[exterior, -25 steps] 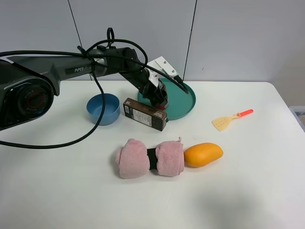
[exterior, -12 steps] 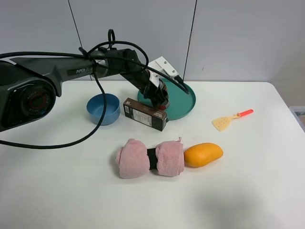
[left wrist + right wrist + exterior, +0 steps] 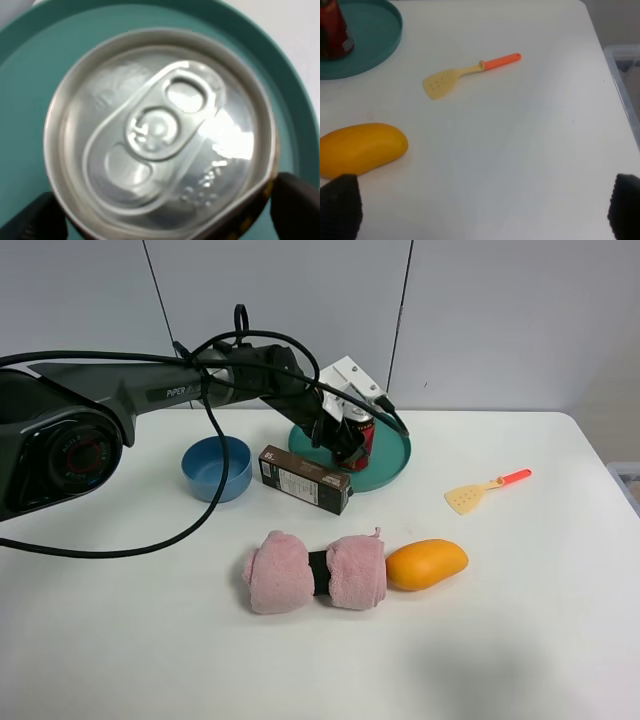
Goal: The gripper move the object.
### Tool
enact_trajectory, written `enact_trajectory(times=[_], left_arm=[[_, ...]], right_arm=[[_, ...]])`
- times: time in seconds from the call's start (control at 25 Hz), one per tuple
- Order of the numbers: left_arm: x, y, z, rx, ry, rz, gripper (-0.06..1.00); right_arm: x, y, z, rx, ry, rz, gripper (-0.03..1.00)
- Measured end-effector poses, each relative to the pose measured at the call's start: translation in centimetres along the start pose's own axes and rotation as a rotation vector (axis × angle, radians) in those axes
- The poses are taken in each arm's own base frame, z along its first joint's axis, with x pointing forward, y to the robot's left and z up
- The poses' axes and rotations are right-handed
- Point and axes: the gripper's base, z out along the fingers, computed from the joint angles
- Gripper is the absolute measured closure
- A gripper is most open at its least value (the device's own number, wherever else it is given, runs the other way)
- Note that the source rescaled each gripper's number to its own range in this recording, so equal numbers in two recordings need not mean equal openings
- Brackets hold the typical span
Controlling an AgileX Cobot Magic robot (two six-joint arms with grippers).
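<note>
Left wrist view: my claw (image 3: 162,215) straddles the can (image 3: 157,135).
Fingers (image 3: 296,210) flank it; pinching or not, I cannot tell.

A matte black jointed arm (image 3: 130,390) bears white PiPER lettering (image 3: 185,392) and looping black cables (image 3: 205,495). White clip-like parts (image 3: 352,380) top its black gripper (image 3: 352,445).

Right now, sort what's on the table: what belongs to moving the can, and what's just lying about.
In the job: red can, on the teal plate; left gripper, fingers around it, pinching or not.

Lying about: blue bowl, brown box, pink towel roll, mango, yellow spatula.
</note>
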Motion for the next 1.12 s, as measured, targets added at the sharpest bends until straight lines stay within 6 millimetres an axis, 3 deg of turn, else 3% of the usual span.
enact_trajectory(times=[0.2,0.32,0.44,0.6,0.76,0.96,1.12], left_arm=[[-0.3,0.0,-0.4,0.003,-0.003,-0.004,0.43],[-1.7,0.0,-2.4,0.01,-0.02,0.004,0.43],[-4.0,0.0,-6.3,0.019,-0.055,-0.005,0.43],[-7.1,-0.4,-12.9,0.032,-0.11,-0.017,0.43],[-8.8,0.2,-19.3,0.011,-0.172,-0.014,0.43],[-8.4,4.6,-26.4,-0.12,-0.254,-0.065,0.43],[-6.1,9.2,-31.9,-0.256,-0.282,-0.163,0.42]], right_arm=[[0.0,0.0,0.0,0.0,0.0,0.0,-0.03],[0.0,0.0,0.0,0.0,0.0,0.0,-0.03],[0.0,0.0,0.0,0.0,0.0,0.0,-0.03],[0.0,0.0,0.0,0.0,0.0,0.0,-0.03],[0.0,0.0,0.0,0.0,0.0,0.0,-0.03],[0.0,0.0,0.0,0.0,0.0,0.0,-0.03],[0.0,0.0,0.0,0.0,0.0,0.0,-0.03]])
